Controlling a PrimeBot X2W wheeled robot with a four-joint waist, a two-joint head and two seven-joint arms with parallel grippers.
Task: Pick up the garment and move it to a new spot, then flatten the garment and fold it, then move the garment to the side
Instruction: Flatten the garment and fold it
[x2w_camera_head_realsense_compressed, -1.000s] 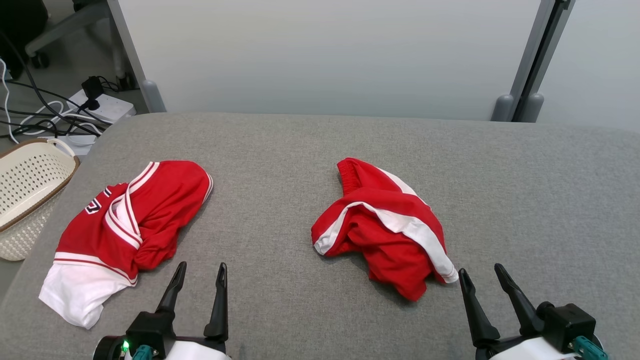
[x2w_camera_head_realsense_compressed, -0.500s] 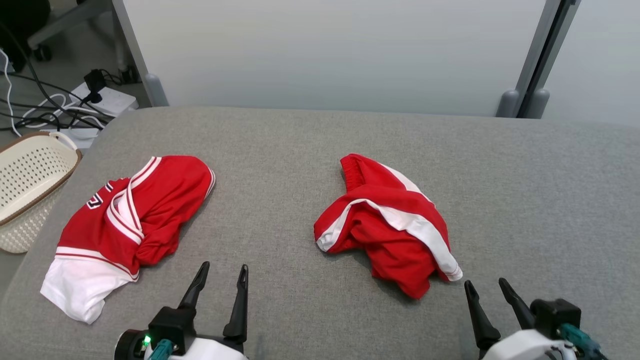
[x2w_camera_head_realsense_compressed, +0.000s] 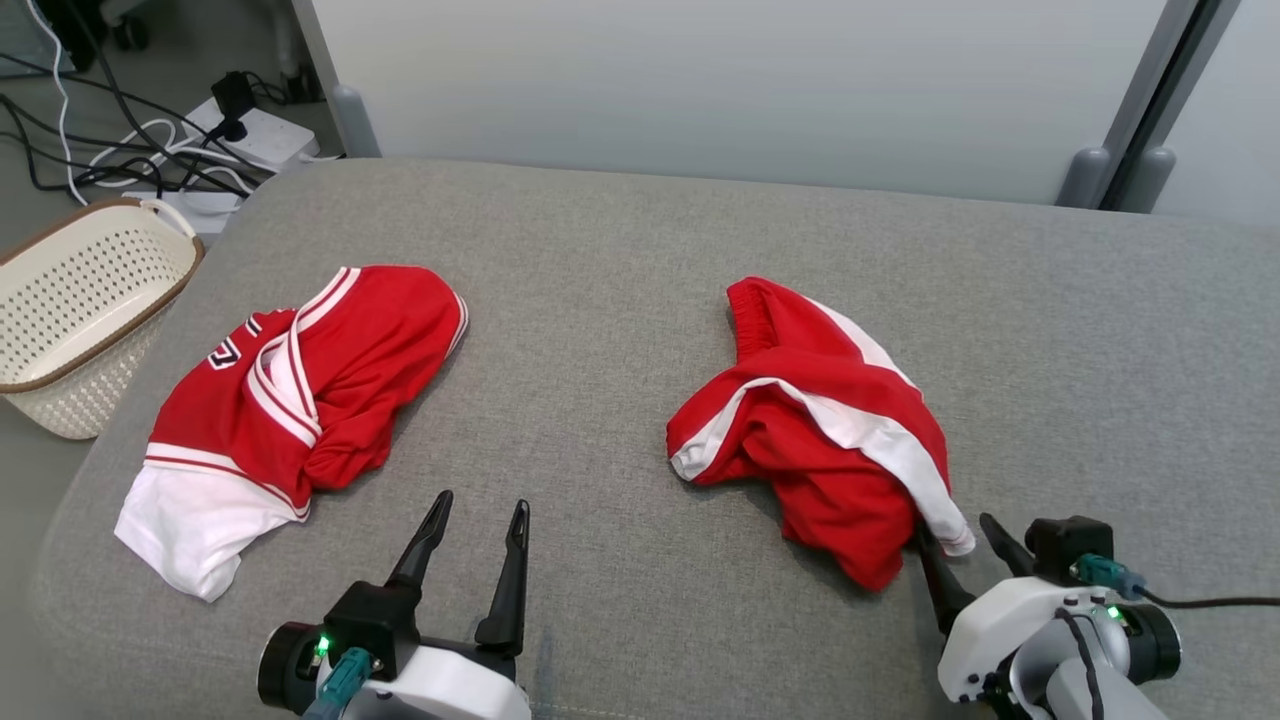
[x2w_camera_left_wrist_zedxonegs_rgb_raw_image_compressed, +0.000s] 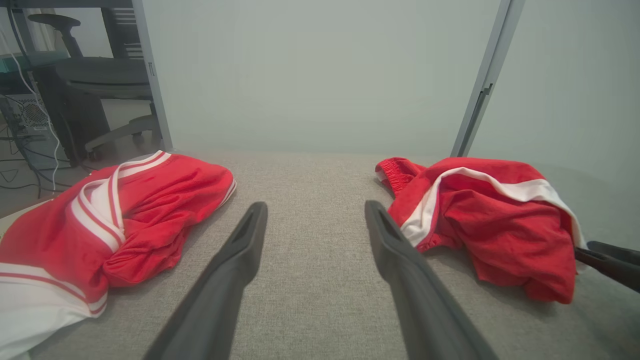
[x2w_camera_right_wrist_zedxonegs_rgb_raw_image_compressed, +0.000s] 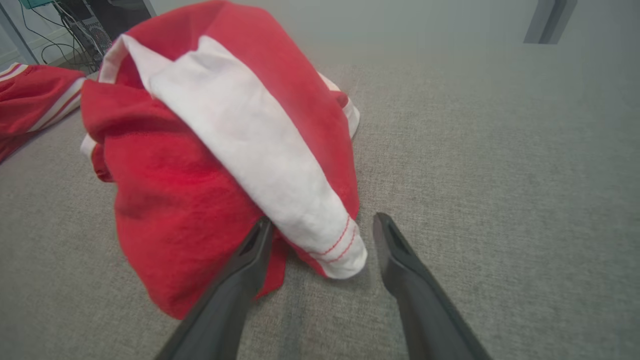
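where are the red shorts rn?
Head view: red shorts lie right of centre on the grey surface, near corner between the open right hand's fingers; jersey to their left.

Cream basket (x2w_camera_head_realsense_compressed: 75, 405), pwr strip (x2w_camera_head_realsense_compressed: 265, 135) w/ cables (x2w_camera_head_realsense_compressed: 150, 178)

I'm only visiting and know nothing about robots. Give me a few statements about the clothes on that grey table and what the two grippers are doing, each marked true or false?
1. A red jersey and red shorts lie apart on the grey table. True.
2. The left gripper is holding the jersey. False: it is open over bare table between the two garments.
3. The right gripper is open, its fingers on either side of the shorts' white-striped corner. True.
4. The basket stands on the table between the garments. False: it sits off the table, beside its left edge.
5. The shorts are neatly folded. False: they lie crumpled.
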